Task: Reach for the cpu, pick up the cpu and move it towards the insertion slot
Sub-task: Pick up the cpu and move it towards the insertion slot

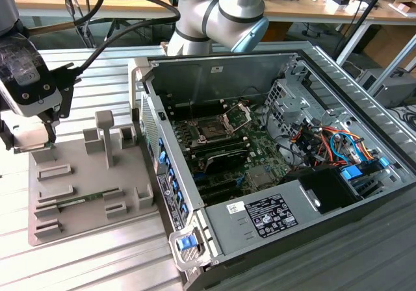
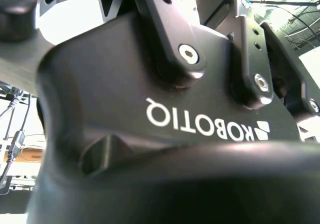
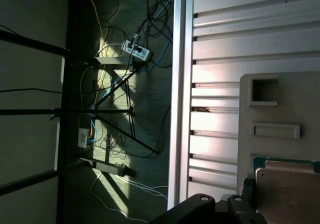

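You are in the step of moving the cpu towards the slot. In the exterior view your gripper point(image 1: 45, 137) is low over the far corner of the grey tray point(image 1: 91, 216), at that view's left. It is about half open, and it has hold of the cpu. In the first wrist view the cpu point(image 3: 288, 190) is held above the tray, just beside the dark gripper parts. The insertion slot point(image 1: 212, 130) is well apart, inside the computer case point(image 1: 325, 70). I judge the grasp called for careful centring, because the chip is thin.
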